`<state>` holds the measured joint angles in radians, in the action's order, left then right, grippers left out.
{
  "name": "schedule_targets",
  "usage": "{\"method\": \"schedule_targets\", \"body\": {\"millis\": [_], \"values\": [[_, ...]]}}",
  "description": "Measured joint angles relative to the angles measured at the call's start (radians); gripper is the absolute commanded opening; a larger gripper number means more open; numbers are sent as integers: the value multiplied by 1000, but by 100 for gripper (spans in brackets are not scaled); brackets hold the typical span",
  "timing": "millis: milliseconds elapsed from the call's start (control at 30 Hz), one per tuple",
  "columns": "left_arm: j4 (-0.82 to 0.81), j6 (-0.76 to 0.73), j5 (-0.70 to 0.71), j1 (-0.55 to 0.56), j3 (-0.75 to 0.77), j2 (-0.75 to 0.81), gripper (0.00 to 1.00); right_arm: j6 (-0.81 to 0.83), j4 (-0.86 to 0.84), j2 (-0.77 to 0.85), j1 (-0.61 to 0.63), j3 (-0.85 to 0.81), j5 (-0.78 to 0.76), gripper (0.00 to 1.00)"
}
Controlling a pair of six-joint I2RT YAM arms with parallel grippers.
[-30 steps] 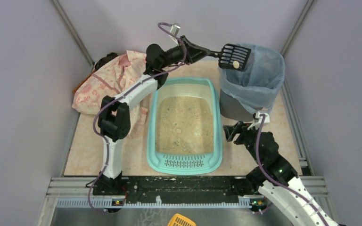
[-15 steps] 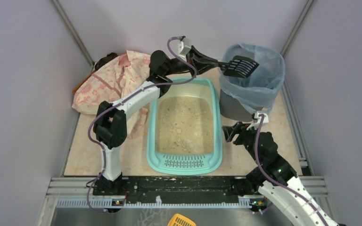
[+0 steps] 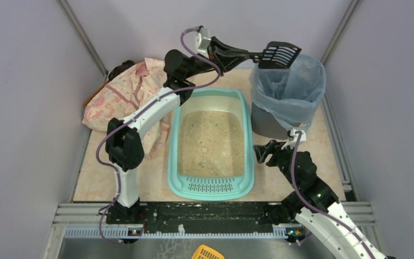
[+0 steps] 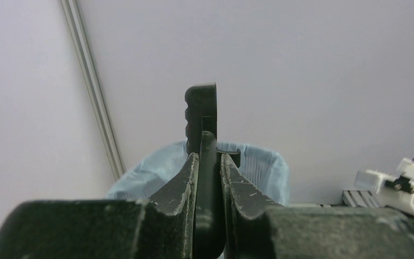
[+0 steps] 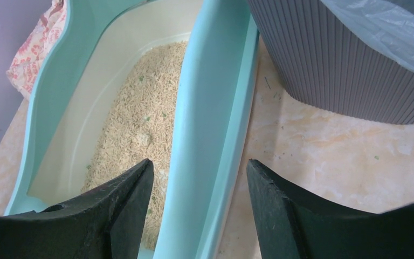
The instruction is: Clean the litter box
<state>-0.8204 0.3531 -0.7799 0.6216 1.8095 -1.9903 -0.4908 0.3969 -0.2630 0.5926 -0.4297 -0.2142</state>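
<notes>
While the left gripper point(image 3: 219, 52) is clenched on the handle of a black scoop point(image 3: 280, 54), the right gripper point(image 3: 263, 153) hangs slack with its jaws spread, low by the litter box's point(image 3: 173, 151) right wall. Whether it touches that wall I cannot tell.

Scoop and left arm reach far and right, the slotted head tipped up above the far rim of the bin point(image 3: 267, 122), which stands just right of the box's far end.

On a beige marbled table point(image 3: 99, 167) the box sits in the middle, its long axis running from the arm bases to the back wall, grille end nearest the bases. Lilac walls point(image 3: 27, 81) close three sides. A pink flowered cloth point(image 3: 118, 100) lies at far left.

From the left wrist, the scoop point(image 4: 202, 108) shows edge-on between the pinching fingers point(image 4: 186, 181), with the blue bag point(image 4: 264, 167) beyond. From the right wrist come the bin's ribbed grey side point(image 5: 345, 70), green flecks in the litter point(image 5: 135, 124), and the box's right wall point(image 5: 210, 108) between the parted fingers point(image 5: 132, 199); the top view hardly shows the ribs or the flecks.
</notes>
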Motion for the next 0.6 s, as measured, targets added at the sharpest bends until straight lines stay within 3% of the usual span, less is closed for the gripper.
{"method": "schedule_targets", "body": {"millis": [133, 200, 267, 467, 600], "values": [[27, 14, 23, -8, 16, 69, 0, -4, -7, -2, 0, 10, 8, 64], [80, 5, 50, -12, -47, 156, 0, -5, -10, -6, 0, 10, 23, 65], [140, -16, 87, -15, -138, 259, 0, 2, -18, -13, 0, 10, 47, 65], [273, -72, 246, -18, -615, 706, 0, 60, -38, -62, 0, -13, 158, 65], [438, -108, 386, -18, -761, 917, 0, 99, -63, -113, 0, -51, 241, 66]]}}
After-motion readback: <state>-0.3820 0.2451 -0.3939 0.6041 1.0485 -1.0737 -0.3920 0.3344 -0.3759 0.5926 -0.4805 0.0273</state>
